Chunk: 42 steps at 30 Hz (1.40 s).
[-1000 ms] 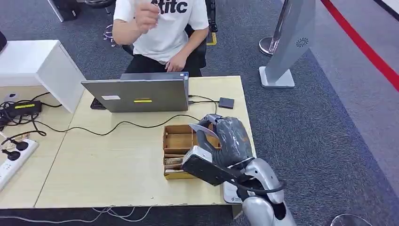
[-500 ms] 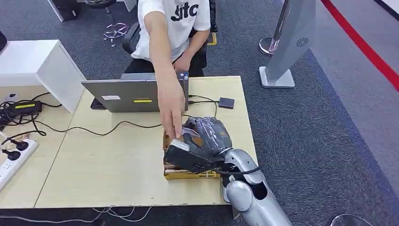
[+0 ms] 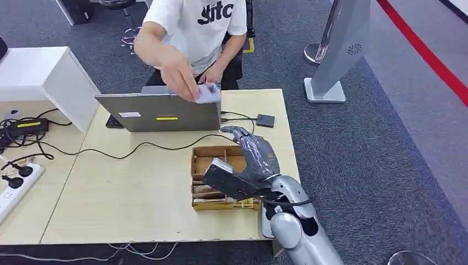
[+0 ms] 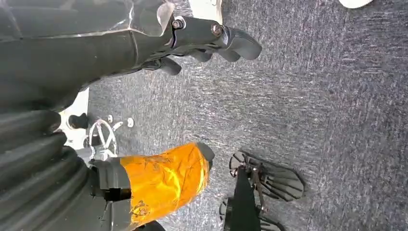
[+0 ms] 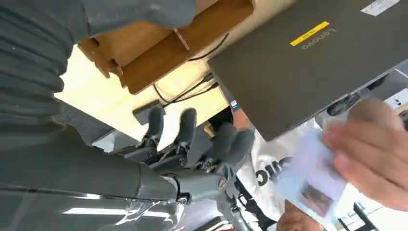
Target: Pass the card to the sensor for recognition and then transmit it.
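**Card in the person's hand above the laptop**

Card [image 3: 207, 93] sits at upper centre of the head view, pinched in the person's hand [image 3: 175, 74] just over the top edge of the laptop [image 3: 165, 111]. Motion blur keeps me from telling which way its long axis runs.

Nearest to me, low and right of centre, my right hand [image 3: 255, 153] reaches up from the bottom edge over the right end of the wooden box [image 3: 209, 165]. Its fingers are spread and extended toward the laptop, holding nothing. In the right wrist view they show parted with gaps between them.

The box lies on the table [image 3: 127, 187] with dividers forming compartments. Some flat items lie in the near ones, though I can't make them out.

Further back a cable [image 3: 149, 144] runs across the table to the laptop. A small dark sensor pad [image 3: 265, 120] lies right of it.

My left hand [image 4: 207, 43] hangs over grey carpet with fingers extended, empty.
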Motion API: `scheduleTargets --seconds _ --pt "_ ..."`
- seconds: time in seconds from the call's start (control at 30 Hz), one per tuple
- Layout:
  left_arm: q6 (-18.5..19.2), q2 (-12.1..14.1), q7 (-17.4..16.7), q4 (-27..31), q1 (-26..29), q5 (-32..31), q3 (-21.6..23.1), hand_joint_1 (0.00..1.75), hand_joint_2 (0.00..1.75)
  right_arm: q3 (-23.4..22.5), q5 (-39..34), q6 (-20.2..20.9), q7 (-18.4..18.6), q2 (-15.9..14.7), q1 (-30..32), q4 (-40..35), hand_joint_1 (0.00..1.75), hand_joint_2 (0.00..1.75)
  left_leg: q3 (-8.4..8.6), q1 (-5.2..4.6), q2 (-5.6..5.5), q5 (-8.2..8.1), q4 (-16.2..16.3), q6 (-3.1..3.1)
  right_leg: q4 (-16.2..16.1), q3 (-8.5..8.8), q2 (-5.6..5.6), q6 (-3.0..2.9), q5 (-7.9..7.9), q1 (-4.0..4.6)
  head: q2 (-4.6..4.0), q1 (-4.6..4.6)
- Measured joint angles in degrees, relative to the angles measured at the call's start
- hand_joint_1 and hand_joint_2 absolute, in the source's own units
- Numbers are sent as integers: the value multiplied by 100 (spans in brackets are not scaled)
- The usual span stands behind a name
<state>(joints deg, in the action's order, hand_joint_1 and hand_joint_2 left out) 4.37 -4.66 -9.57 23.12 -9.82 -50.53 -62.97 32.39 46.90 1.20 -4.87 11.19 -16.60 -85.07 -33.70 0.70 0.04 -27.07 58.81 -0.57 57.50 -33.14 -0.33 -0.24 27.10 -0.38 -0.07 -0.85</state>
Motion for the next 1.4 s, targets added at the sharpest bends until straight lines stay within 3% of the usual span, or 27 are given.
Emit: scheduleTargets --seconds 0.17,0.43,0.7,0.97,1.13,1.27,1.33,1.4 --pt "0 4 7 0 24 68 0 0 175 -72 -204 -149 -127 0 232 -285 0 175 -1 0 0 -1 0 2 -1 -1 -2 0 0 0 0 0" --pt "22 77 140 0 235 240 -2 0 175 -308 -433 -326 -474 -98 1355 -1519 0 175 -1 0 1 -15 0 0 -1 -3 1 3 9 0 0 -2" --pt "31 92 142 0 288 308 -11 0 175 -404 -490 -365 -688 -179 1940 -1884 0 175 1 0 -2 -14 -1 1 -1 1 -2 3 9 0 0 0" --pt "44 173 175 15 344 310 -146 0 175 -448 -647 -1104 -1156 -582 2930 -1725 0 175 -1 -1 0 -21 -1 5 -2 1 -1 7 19 -1 0 0" --pt "55 192 177 15 342 288 -157 0 175 -369 172 -1602 -829 -756 3047 -1659 0 175 0 -1 1 -21 -1 6 -2 1 -1 7 19 -1 0 0" --pt "63 190 188 15 343 280 -157 0 175 -295 407 -1744 -732 -833 3047 -1574 0 175 1 -1 0 -20 -1 5 -2 2 -1 6 18 0 0 0" --pt "94 190 221 15 343 267 -157 0 175 -240 1088 -2012 -439 -883 3030 -1497 0 175 1 -1 0 -19 -1 5 -1 3 -1 6 18 0 0 0" --pt "118 188 251 15 339 252 -157 0 175 -140 2306 -2392 -85 -982 2952 -1361 0 175 1 0 1 -19 -1 4 -1 3 0 6 17 0 0 0"
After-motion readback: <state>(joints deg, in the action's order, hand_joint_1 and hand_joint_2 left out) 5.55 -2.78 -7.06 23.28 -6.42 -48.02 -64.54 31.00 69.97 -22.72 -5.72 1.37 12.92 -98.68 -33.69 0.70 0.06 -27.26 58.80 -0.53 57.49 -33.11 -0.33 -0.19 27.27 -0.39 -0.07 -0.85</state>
